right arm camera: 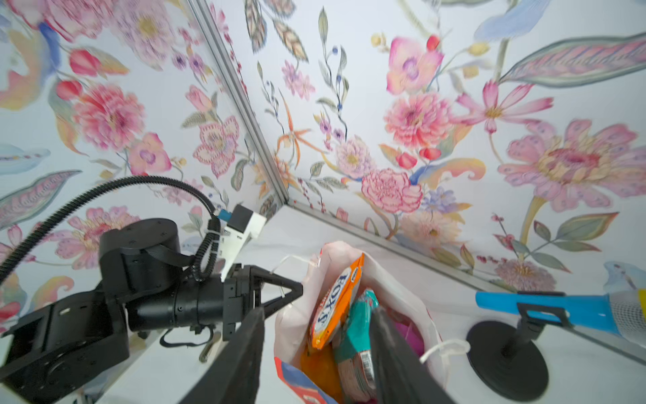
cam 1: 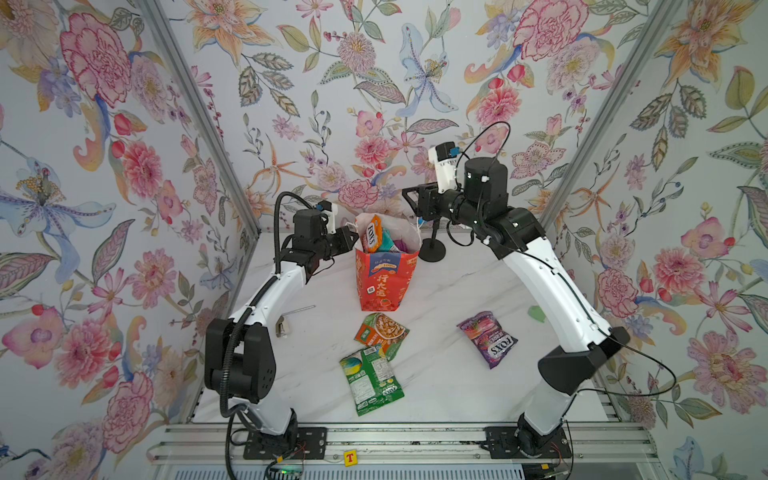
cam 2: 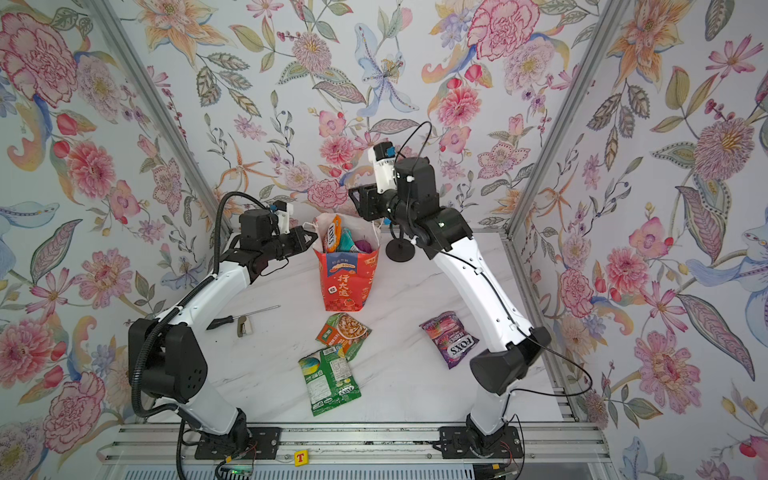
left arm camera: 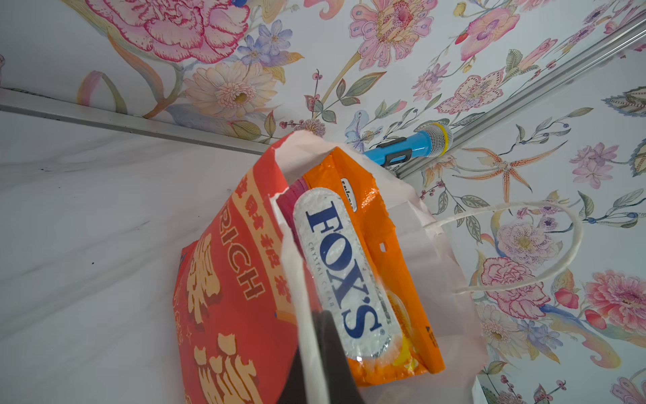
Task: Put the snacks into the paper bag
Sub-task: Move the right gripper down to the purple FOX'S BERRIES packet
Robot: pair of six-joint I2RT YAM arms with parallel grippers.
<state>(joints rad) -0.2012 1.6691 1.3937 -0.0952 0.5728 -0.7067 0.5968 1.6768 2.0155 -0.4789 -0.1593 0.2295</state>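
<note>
Left gripper pinches the tall red-orange paper bag by its rim; right gripper hangs spread over its mouth; orange FOXS packet stands inside; glossy green packet, orange-green nut packet, purple FOXS packet lie before it.

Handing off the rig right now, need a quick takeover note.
Left gripper: shut on the rim of the paper bag, which stands upright.
Right gripper: open, empty, above the bag's mouth.
Done: orange FOXS packet and teal packet are in the bag, with a purple item behind them.
Left: nut packet, green packet and purple FOXS packet lie on the table.
</note>
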